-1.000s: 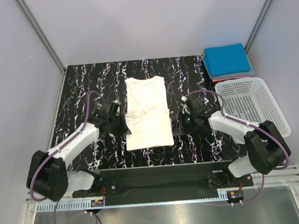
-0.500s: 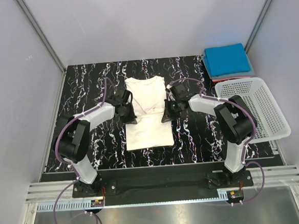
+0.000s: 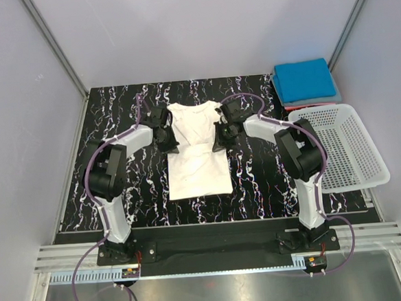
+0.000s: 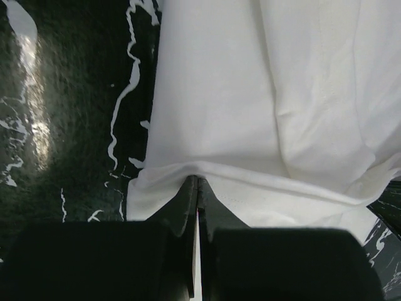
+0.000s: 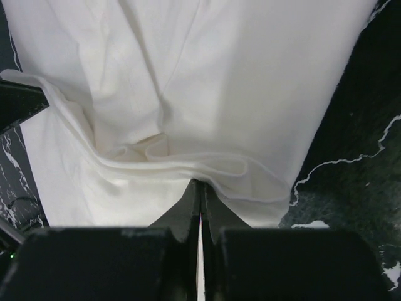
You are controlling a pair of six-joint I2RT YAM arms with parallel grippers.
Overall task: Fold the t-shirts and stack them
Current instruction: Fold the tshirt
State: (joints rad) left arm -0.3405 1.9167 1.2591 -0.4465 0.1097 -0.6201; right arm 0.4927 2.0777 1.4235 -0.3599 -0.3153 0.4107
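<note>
The white t-shirt point(image 3: 198, 164) lies lengthwise in the middle of the black marbled table point(image 3: 109, 122), collar at the far end. My left gripper point(image 3: 172, 143) is at its left edge and my right gripper point(image 3: 220, 139) at its right edge, both about mid-length. In the left wrist view the left gripper point(image 4: 197, 179) is shut, with a raised ridge of the white t-shirt point(image 4: 263, 94) at its tips. In the right wrist view the right gripper point(image 5: 200, 183) is shut under a bunched fold of the white t-shirt point(image 5: 219, 75). A folded blue t-shirt point(image 3: 304, 80) lies on a red one point(image 3: 299, 106) at the far right.
A white lattice basket point(image 3: 338, 144) stands at the right edge of the table, just below the folded stack. Grey walls close in the table at the back and both sides. The arms' bases are bolted at the near edge.
Both grippers have gone from beside the shirt's lower half toward the far end along its edges, and cloth has bunched up between them. The shirt's near hem has stayed put.
</note>
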